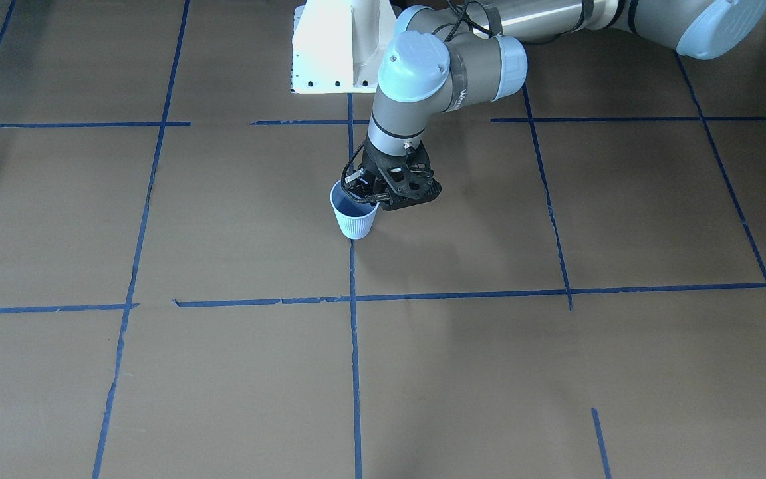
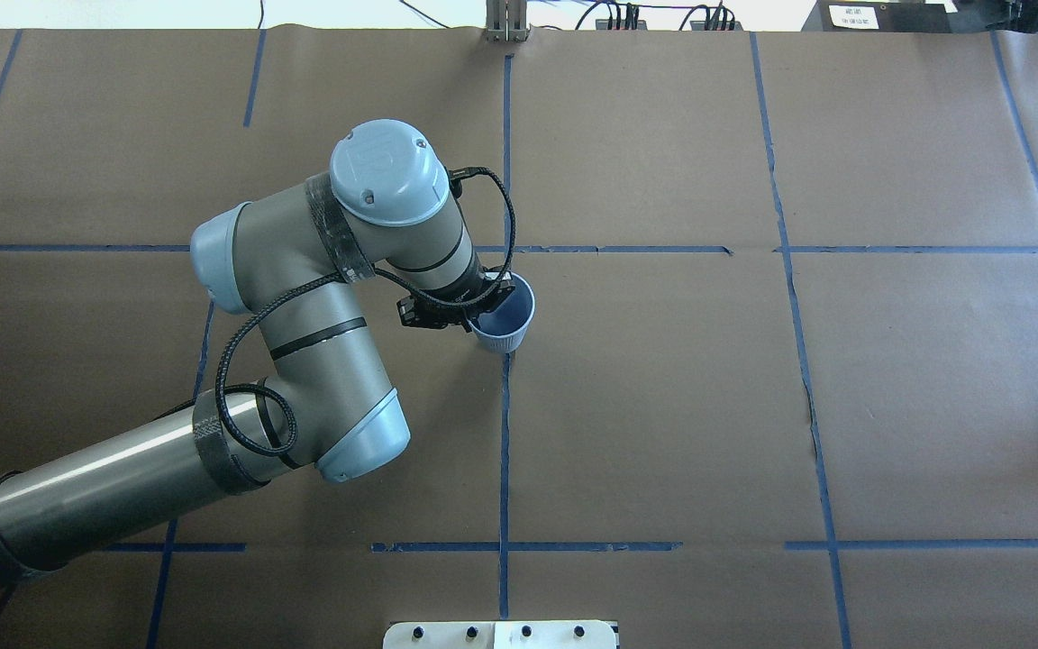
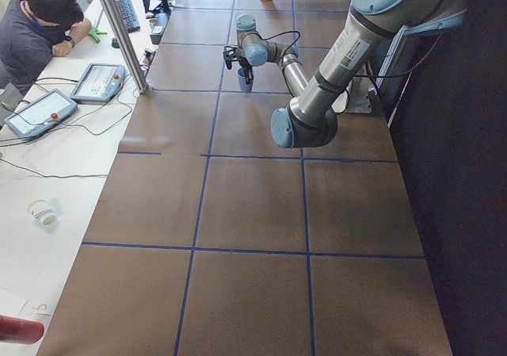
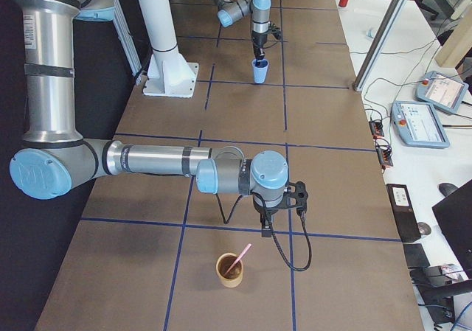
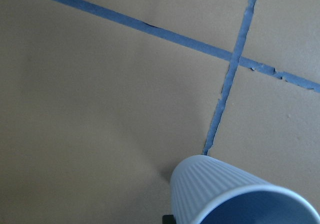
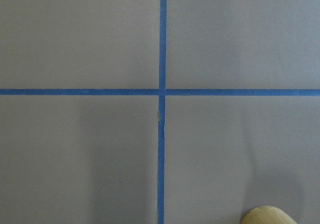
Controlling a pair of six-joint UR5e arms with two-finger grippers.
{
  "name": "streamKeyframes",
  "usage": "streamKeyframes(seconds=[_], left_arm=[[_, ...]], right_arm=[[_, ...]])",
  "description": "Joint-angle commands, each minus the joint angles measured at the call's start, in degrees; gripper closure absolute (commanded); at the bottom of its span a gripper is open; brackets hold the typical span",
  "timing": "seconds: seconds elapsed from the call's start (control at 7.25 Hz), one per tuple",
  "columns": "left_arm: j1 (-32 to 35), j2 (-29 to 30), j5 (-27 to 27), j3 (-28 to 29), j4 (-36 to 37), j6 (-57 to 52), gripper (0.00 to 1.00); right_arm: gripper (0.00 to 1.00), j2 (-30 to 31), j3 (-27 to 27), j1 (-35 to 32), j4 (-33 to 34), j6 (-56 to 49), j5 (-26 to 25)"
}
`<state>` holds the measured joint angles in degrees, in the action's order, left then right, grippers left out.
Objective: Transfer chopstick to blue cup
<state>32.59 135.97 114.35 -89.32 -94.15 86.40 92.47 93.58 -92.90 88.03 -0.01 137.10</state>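
Note:
The pale blue ribbed cup [image 1: 355,219] stands on the brown paper near the table's middle; it also shows in the overhead view [image 2: 508,323]. My left gripper [image 1: 364,191] points down at its rim, with one finger outside the wall and the jaws closed on the rim. In the left wrist view the cup [image 5: 220,194] fills the lower right. The pink chopstick [image 4: 240,256] leans in a brown cup [image 4: 229,270] at the robot's right end of the table. My right gripper [image 4: 264,226] hangs just behind that cup; it is open.
Blue tape lines [image 1: 354,299] divide the brown paper. The white robot base [image 1: 340,46] stands at the table's edge. An operator [image 3: 40,23] sits at a side desk with tablets. The brown cup's wall [image 6: 267,215] shows at the bottom of the right wrist view.

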Motion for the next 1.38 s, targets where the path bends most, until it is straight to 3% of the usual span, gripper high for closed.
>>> streamKeyframes(seconds=[0.0, 0.28, 0.41, 0.55, 1.1, 1.24], left_arm=[[-0.7, -0.1, -0.1, 0.5, -0.9, 0.0, 0.89], [-0.7, 0.0, 0.0, 0.5, -1.1, 0.0, 0.88], [-0.9, -0.2, 0.0, 0.5, -1.3, 0.0, 0.52], [-1.3, -0.4, -0.4, 2.0, -4.8, 0.0, 0.01], [0.3, -0.7, -0.6, 0.8, -4.9, 0.1, 0.00], [1.6, -1.4, -0.4, -2.8, -0.1, -0.3, 0.00]], right_arm=[[0.00, 0.0, 0.0, 0.0, 0.0, 0.0, 0.1], [0.00, 0.1, -0.2, 0.0, 0.1, 0.0, 0.7], [0.00, 0.1, -0.2, 0.0, 0.0, 0.0, 0.6], [0.00, 0.1, 0.0, 0.0, 0.0, 0.0, 0.6], [0.00, 0.0, -0.1, 0.0, 0.1, 0.0, 0.7], [0.00, 0.0, -0.2, 0.0, 0.1, 0.0, 0.7]])
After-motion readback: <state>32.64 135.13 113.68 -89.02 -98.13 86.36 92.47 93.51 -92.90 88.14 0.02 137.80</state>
